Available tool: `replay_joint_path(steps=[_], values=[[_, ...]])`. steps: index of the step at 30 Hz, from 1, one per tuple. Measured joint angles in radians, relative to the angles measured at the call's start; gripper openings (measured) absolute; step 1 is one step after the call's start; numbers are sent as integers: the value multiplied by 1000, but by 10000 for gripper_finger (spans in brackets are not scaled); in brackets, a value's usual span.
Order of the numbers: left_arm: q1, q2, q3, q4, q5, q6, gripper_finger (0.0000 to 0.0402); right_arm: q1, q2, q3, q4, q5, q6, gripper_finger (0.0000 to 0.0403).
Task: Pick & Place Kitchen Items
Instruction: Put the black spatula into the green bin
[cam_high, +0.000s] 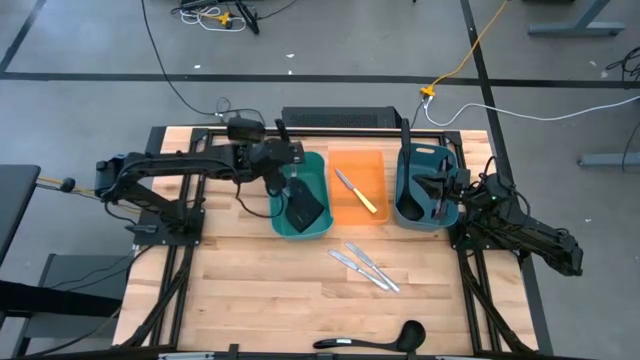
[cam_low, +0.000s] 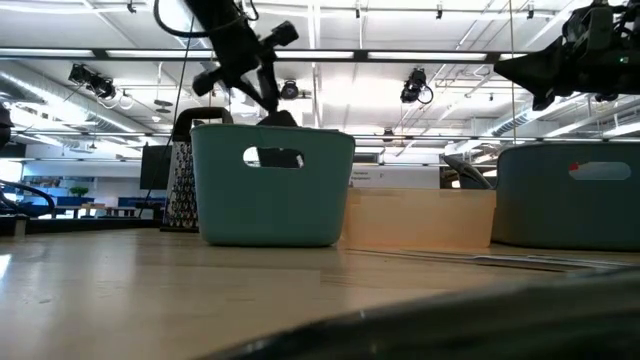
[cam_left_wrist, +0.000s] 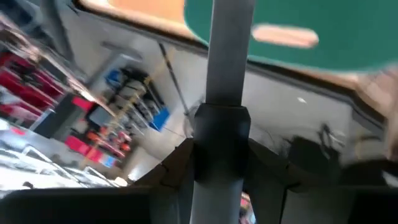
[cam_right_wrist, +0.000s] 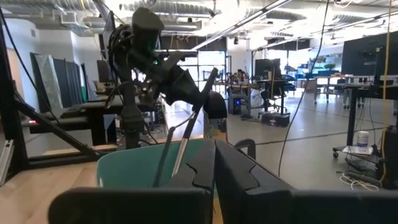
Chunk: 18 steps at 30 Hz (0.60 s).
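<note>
Left jaws (cam_high: 283, 172) clamp steel-handled spatula (cam_high: 302, 207) over teal bin (cam_high: 322, 228); right jaws (cam_high: 462, 192) together.

Light wooden plank surface (cam_high: 260, 290) carries three plastic bins in a row: teal rectangular bin (cam_high: 322, 222), orange shallow bin (cam_high: 352, 170) beside it, darker teal-blue bin (cam_high: 407, 218) at the far end. Metal box grater (cam_low: 181, 187) stands behind the teal bin; black cables (cam_high: 165, 70) and a yellow cord (cam_high: 470, 55) lie on the grey floor.

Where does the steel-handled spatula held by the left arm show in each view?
High: spatula, blade in the left teal bin, left gripper on its handle.
Low: handle above that bin; blade hidden.
Left wrist: steel handle running up centre.
Right wrist: handle, across the table.
Landmark: the teal bin.
</note>
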Motion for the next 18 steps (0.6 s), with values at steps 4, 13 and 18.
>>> replay_joint_path(steps=[4,13,18], values=[[18,15,-41,45,41,42,116,0,0,0,-1,0,2,13],[64,80,-90,115,149,19,116,0,0,0,-3,0,1,13],[89,131,-103,142,183,10,116,0,0,0,-7,0,-2,13]])
